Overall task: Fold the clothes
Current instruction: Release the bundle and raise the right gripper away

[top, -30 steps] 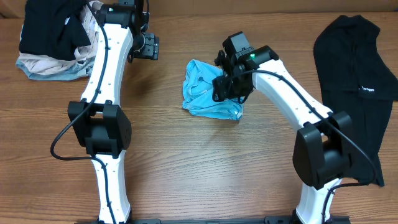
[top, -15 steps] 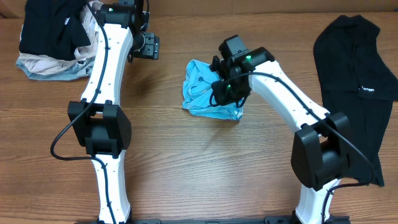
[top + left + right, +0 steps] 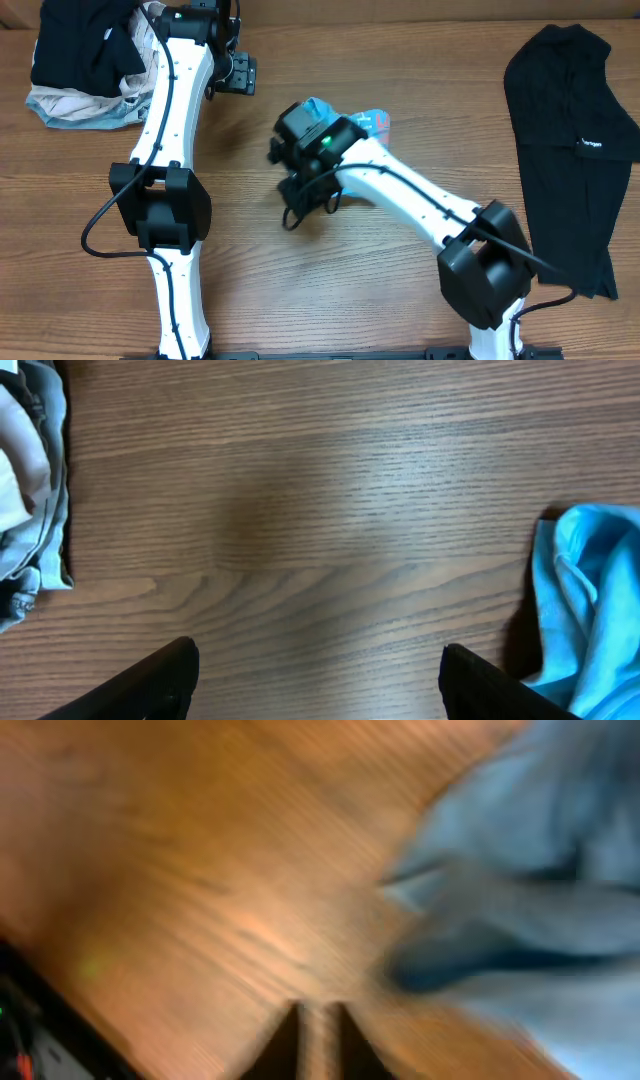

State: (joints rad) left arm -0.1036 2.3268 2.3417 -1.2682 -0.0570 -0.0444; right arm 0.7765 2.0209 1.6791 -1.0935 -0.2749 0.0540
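Nearest the arm bases: right gripper (image 3: pixel 320 1020), low over the bare wooden table (image 3: pixel 330 290), just on the near side of the T-shirt, slightly to the left. Heavy blur in the right wrist view. Two dark fingers (image 3: pixel 283 1045) close side by side, only a thin slit of wood colour between them, no cloth in that slit. Fully closed or a crack apart: cannot tell.

Next, mid-table: light blue T-shirt (image 3: pixel 372 122), crumpled in a heap, not laid flat. Mostly hidden from overhead behind the white right arm (image 3: pixel 400 190) crossing in front of it. Out-of-focus blue folds at the upper right of the right wrist view, away from the fingertips. Same heap at the right edge of the left wrist view, with a seam and a rolled hem showing. Chest print not readable in any view.

Further back, left of the heap and well apart from it: left gripper (image 3: pixel 318 660), hovering above bare wood, fingers spread wide, nothing between them.

Along the right side, from near edge to far: plain black garment (image 3: pixel 560 120), spread out, with a small white mark (image 3: pixel 590 144), perhaps lettering, too tiny to read.

Farthest, in the far left corner: bundle (image 3: pixel 75 60) of black and beige cloth, its pale edge also at the left border of the left wrist view.
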